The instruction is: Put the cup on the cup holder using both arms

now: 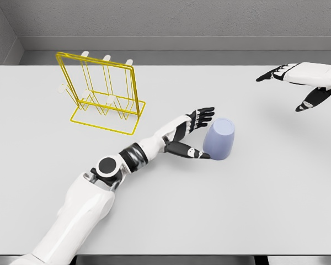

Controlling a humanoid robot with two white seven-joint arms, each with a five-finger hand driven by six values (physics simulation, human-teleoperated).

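Fingers [201, 117] of the left hand [194, 132] are spread around the near side of the cup [219, 139], the thumb low against its base and the others fanned past its upper edge, not clamped on it. The cup, pale blue, stands mouth down on the desk [265, 204], leaning slightly, well apart from the yellow wire cup holder [105, 94] at the far left. The right hand [300, 83] hovers at the far right with its fingers apart, holding nothing. The risk, as I judge it: a one-sided push from the thumb could tip or slide the smooth cup away before the grip closes, and the thin pegs of the holder leave little room for a crooked approach
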